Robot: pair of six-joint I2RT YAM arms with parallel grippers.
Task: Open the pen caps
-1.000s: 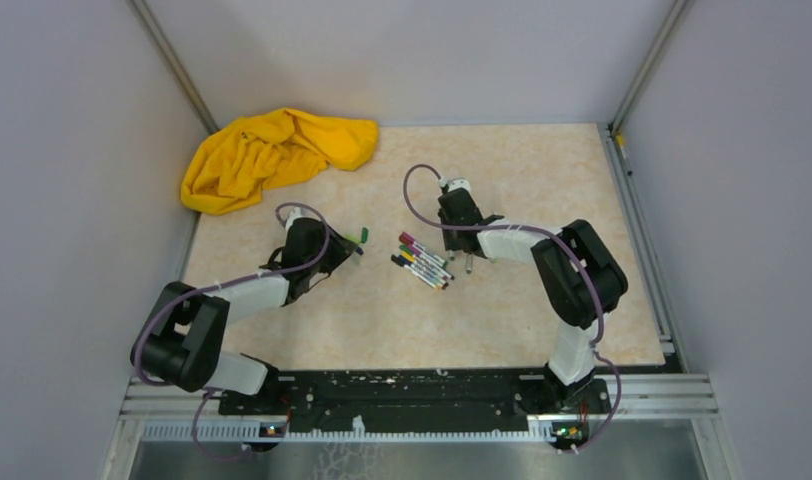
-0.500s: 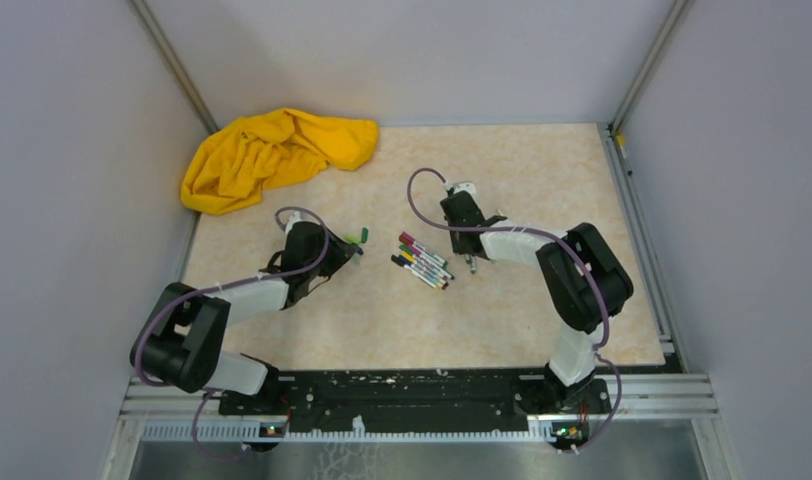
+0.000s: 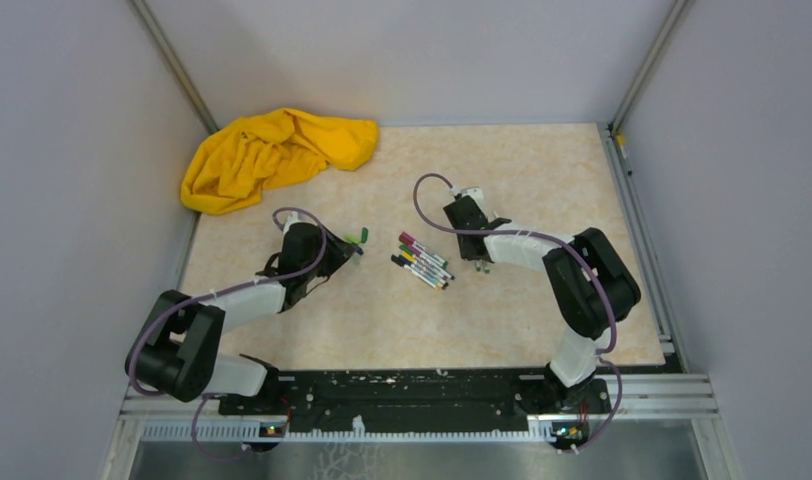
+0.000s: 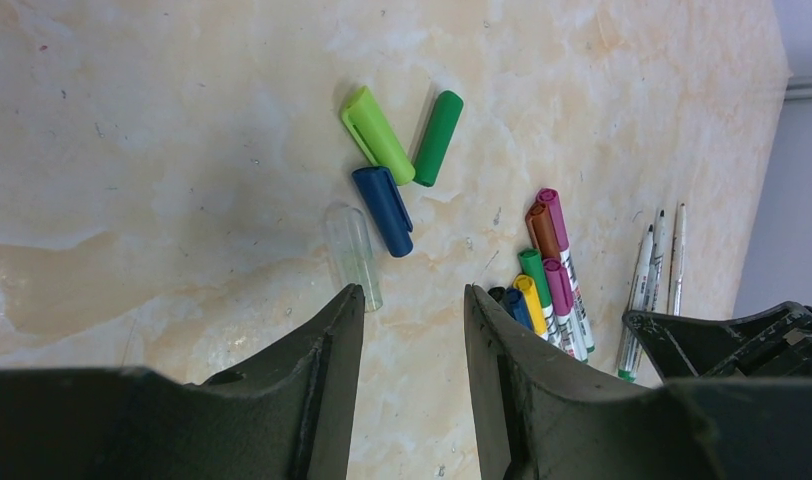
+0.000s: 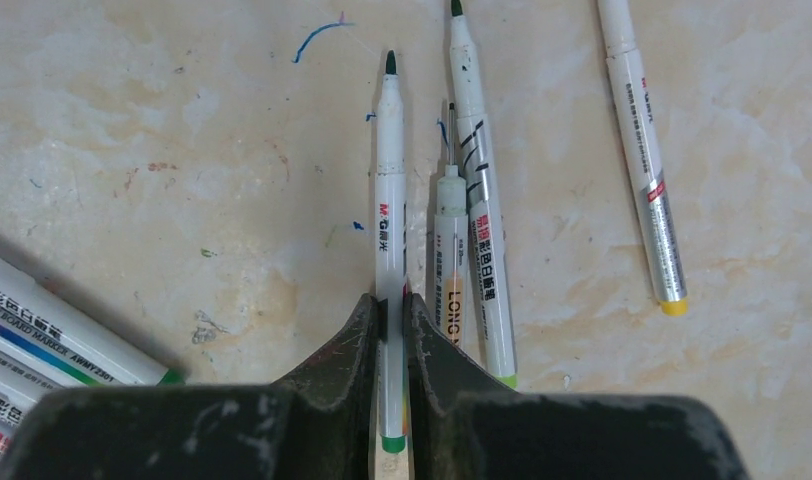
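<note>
Loose pen caps lie in the left wrist view: a light green cap [image 4: 377, 135], a dark green cap [image 4: 437, 138], a blue cap [image 4: 384, 196] and a clear cap [image 4: 354, 255]. My left gripper [image 4: 414, 292] is open and empty just short of them; it shows in the top view [image 3: 347, 247]. A bunch of capped pens [image 3: 423, 262] lies mid-table, also seen by the left wrist [image 4: 547, 270]. My right gripper [image 5: 391, 300] is shut on an uncapped green-tipped pen [image 5: 390, 180], low over the table to the right of the bunch [image 3: 477, 262]. Three more uncapped pens [image 5: 477, 200] lie beside it.
A crumpled yellow cloth [image 3: 272, 150] lies at the back left corner. Grey walls close in the table on three sides. Ink marks dot the table near the uncapped pens [image 5: 317, 35].
My right gripper has shifted a little to the right and nearer, and closed on the pen. My left gripper has barely moved.
</note>
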